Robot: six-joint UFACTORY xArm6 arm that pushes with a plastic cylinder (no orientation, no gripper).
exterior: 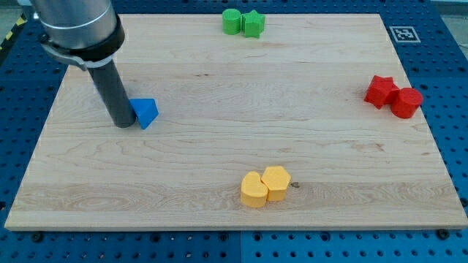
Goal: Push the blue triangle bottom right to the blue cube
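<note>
Near the table's [219, 146] left edge, my tip [124, 124] touches the blue triangle [146, 112].
The tool is a bare rod, holding nothing. No blue cube shows; an off-centre shove may spin the triangle aside.

**Seven blocks sitting on the tabletop**

Seven small blocks are lying on the wooden tabletop [219, 95], counted by colour. One blue triangle [146, 112] is sitting alone, well to the view's left of the yellow pair. Two green blocks [232, 22] [253, 23] are touching each other, far toward the view's top from the yellow pair. Two red blocks [380, 91] [406, 102] are touching, toward the view's right of it. Two yellow blocks [254, 190] [276, 182] are making up that pair.
</note>
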